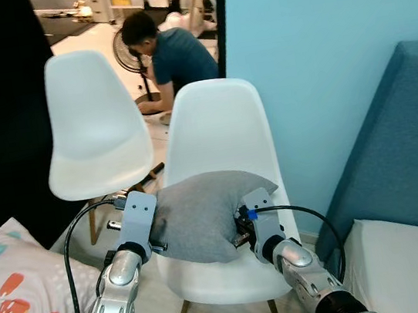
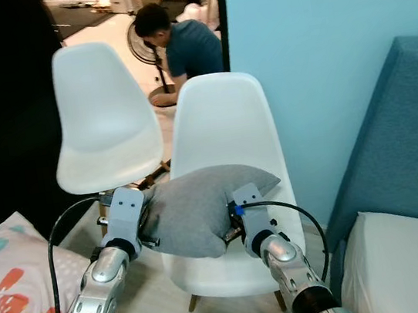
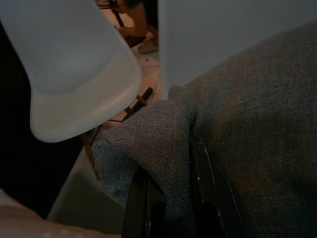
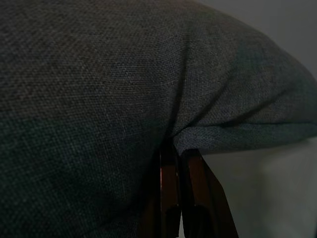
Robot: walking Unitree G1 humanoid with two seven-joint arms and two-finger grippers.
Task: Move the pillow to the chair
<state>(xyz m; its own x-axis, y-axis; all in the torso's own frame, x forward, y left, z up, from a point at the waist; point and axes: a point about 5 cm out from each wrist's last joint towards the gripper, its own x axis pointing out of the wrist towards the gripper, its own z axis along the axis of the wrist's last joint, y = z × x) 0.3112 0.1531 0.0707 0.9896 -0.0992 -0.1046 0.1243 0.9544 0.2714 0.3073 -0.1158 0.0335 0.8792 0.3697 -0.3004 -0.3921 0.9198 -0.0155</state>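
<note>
A grey pillow [image 1: 201, 212] hangs over the seat of the nearer white chair [image 1: 225, 135], held between both grippers. My left gripper [image 1: 157, 238] is shut on the pillow's left edge; in the left wrist view its black fingers [image 3: 205, 193] pinch a fold of grey fabric [image 3: 163, 144]. On the pillow's right edge my right gripper [image 1: 239, 230] is shut, and the right wrist view shows its fingers [image 4: 168, 193] closed on the seam of the pillow [image 4: 99, 99]. The pillow's lower part sits close above the seat; contact is unclear.
A second white chair [image 1: 92, 126] stands to the left and further back. A patterned cushion [image 1: 15, 300] lies at lower left. A blue sofa [image 1: 404, 160] with a white cushion [image 1: 410, 260] is on the right. A person [image 1: 172, 56] crouches beyond the chairs by a fan.
</note>
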